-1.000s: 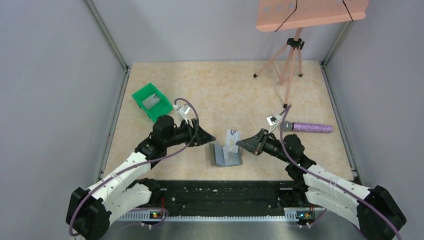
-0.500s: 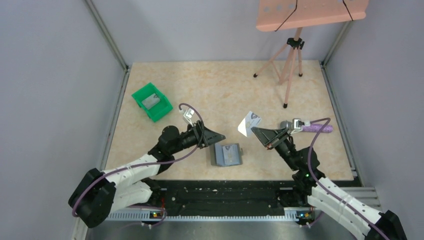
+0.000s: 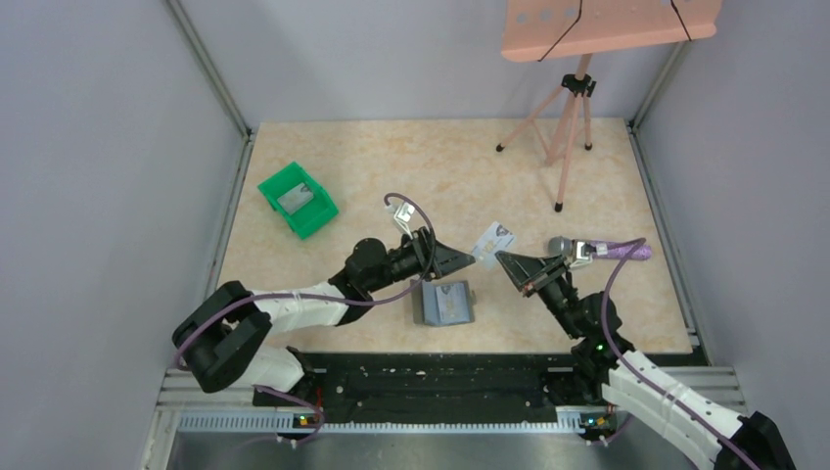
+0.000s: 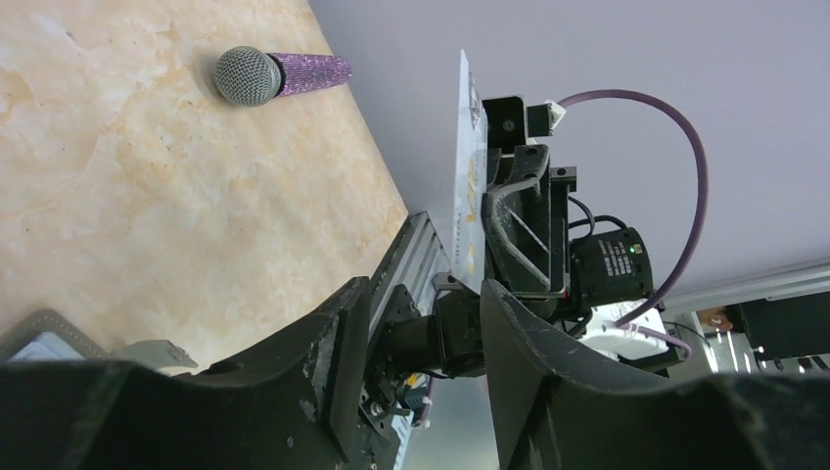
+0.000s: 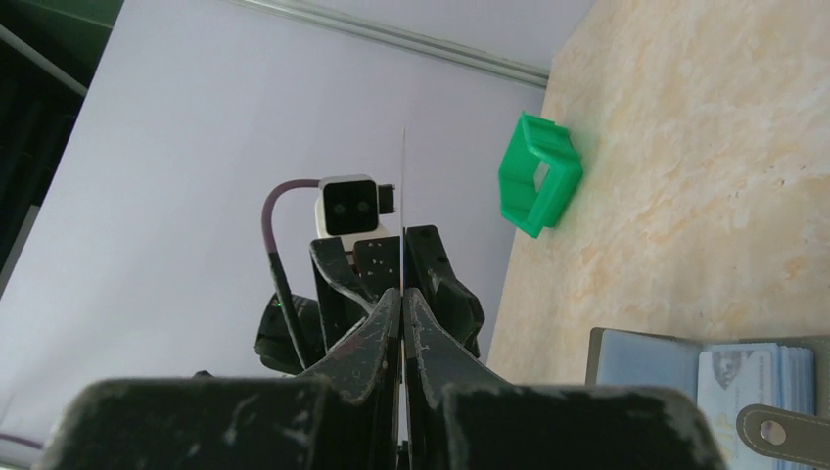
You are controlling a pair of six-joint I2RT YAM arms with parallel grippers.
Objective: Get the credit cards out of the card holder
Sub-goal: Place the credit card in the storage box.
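The grey card holder (image 3: 442, 304) lies open on the table between the arms, with cards still in its pocket (image 5: 754, 377). My right gripper (image 3: 503, 258) is shut on a white credit card (image 3: 492, 238) and holds it upright in the air above and right of the holder. In the right wrist view the card (image 5: 402, 196) shows edge-on between the closed fingers (image 5: 382, 323). My left gripper (image 3: 470, 257) is open and points at the card from the left. In the left wrist view the card (image 4: 468, 176) stands just beyond my open fingers (image 4: 338, 333).
A green plastic bin (image 3: 298, 200) with a card in it stands at the back left; it also shows in the right wrist view (image 5: 538, 176). A purple microphone (image 3: 607, 250) lies right of the right gripper. A pink tripod (image 3: 563, 127) stands at the back right.
The right gripper pulled a card out of the holder and lifted it up and to the right. The left arm swung right, toward the held card. The holder now lies flat.
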